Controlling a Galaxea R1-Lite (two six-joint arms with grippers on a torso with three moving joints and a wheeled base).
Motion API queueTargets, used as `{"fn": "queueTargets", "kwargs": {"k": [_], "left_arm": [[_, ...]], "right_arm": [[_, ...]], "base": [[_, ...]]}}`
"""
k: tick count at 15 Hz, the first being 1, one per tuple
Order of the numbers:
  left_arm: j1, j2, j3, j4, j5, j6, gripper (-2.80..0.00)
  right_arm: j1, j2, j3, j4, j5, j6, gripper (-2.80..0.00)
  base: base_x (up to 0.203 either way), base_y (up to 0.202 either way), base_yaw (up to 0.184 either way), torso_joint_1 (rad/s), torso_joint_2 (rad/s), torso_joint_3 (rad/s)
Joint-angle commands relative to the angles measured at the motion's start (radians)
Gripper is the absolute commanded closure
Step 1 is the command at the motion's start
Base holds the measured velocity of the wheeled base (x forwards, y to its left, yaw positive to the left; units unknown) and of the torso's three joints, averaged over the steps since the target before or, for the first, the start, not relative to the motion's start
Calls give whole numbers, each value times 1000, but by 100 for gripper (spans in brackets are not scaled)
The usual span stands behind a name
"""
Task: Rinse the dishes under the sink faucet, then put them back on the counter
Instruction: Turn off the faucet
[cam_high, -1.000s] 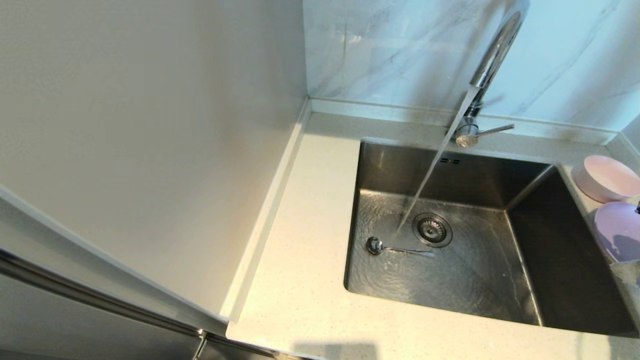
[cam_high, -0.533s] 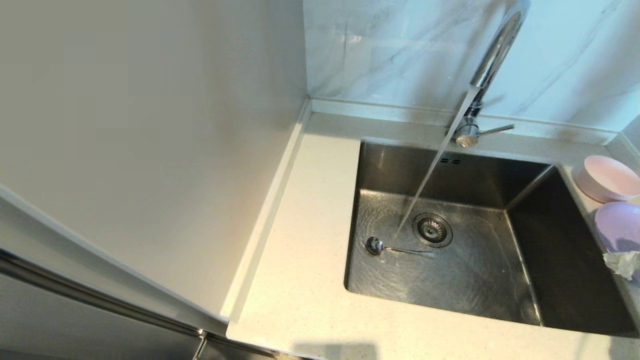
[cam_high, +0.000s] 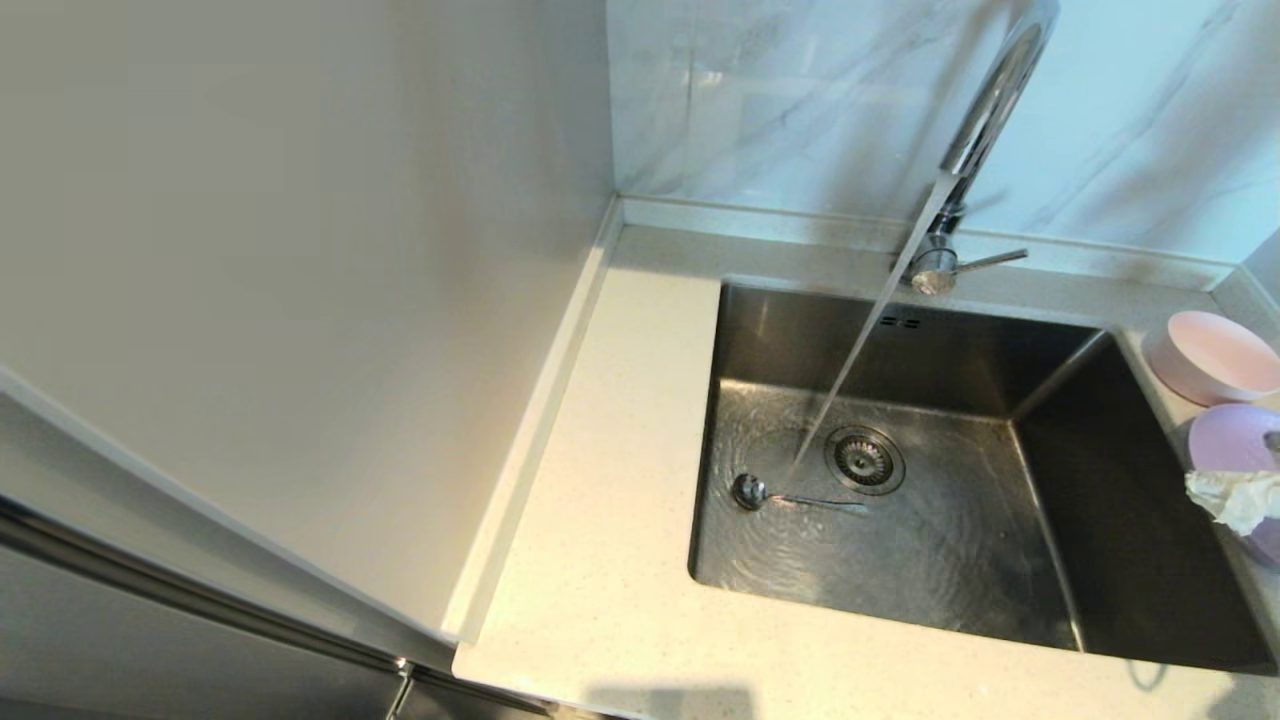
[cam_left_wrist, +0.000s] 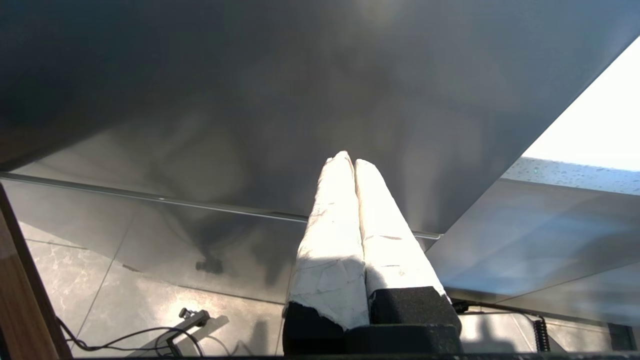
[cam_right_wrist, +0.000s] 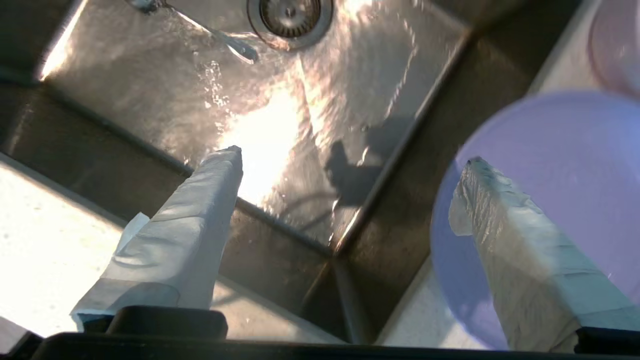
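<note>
Marble-tiled walls back a speckled worktop (cam_high: 620, 560) around the sink (cam_high: 760, 330), where water from the faucet (cam_high: 985, 110) runs beside the spoon (cam_high: 790, 495) at centre frame. At the right edge, the right hand (cam_right_wrist: 350, 162), fingers spread, hangs over the plate (cam_right_wrist: 575, 165), near the bowl (cam_high: 1210, 355). A wet fingertip could skid the plate into the basin. The left hand (cam_left_wrist: 348, 162), fingers pressed together, is parked below.

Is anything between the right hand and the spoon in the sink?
Nothing visible. The right hand hangs open over the sink's right edge, beside the lilac plate. The spoon lies on the basin floor near the drain, under running water.
</note>
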Motion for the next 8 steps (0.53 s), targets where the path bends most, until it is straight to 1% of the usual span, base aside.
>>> {"fn": "queueTargets", "kwargs": {"k": [1, 2, 4, 6, 7, 8], "left_arm": [[0, 0, 0, 0, 0, 0, 0], [0, 0, 0, 0, 0, 0, 0], [0, 0, 0, 0, 0, 0, 0], [0, 0, 0, 0, 0, 0, 0], [0, 0, 0, 0, 0, 0, 0], [0, 0, 0, 0, -1, 0, 0]], "right_arm": [[51, 22, -89, 19, -40, 14, 0], [92, 48, -166, 74, -82, 54, 0], [168, 104, -342, 223, -129, 126, 0], [240, 190, -507, 347, -171, 162, 0], [280, 235, -543, 378, -196, 173, 0], [301, 276, -585, 393, -214, 180, 0]], "base": [[0, 0, 0, 0, 0, 0], [0, 0, 0, 0, 0, 0], [0, 0, 0, 0, 0, 0], [0, 0, 0, 0, 0, 0], [0, 0, 0, 0, 0, 0], [0, 0, 0, 0, 0, 0]]}}
